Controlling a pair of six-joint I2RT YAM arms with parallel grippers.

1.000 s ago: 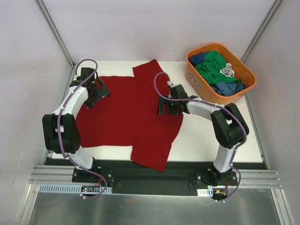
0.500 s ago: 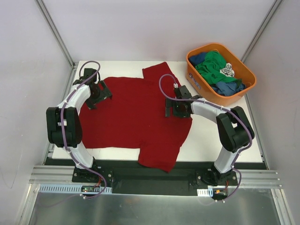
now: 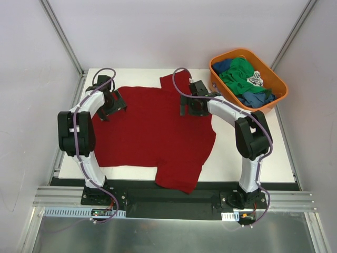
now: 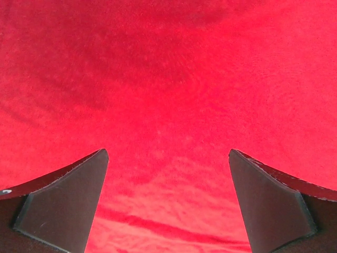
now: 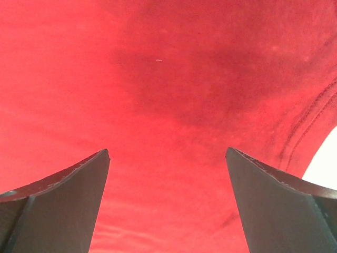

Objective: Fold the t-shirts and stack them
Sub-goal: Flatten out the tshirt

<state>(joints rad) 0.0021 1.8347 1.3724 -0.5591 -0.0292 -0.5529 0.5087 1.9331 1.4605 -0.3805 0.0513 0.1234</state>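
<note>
A large dark red t-shirt [image 3: 152, 132] lies spread flat on the white table, one sleeve at the back, one hanging over the near edge. My left gripper [image 3: 111, 104] is open, close over the back corner of the shirt's hem end; the red cloth [image 4: 168, 95] fills its view. My right gripper [image 3: 188, 108] is open over the shirt's back right part, near a seam [image 5: 310, 121]. Neither holds cloth. Green [image 3: 239, 74] and blue [image 3: 258, 97] t-shirts lie bunched in the orange tub.
The orange plastic tub [image 3: 218, 87] stands at the back right corner of the table. Bare white table [image 3: 253, 158] shows right of the shirt. Grey walls and metal frame posts close in the sides and back.
The shirt has shifted right and spread flatter. My right gripper moved back toward the far sleeve. My left gripper moved a little lower over the back corner of the hem end.
</note>
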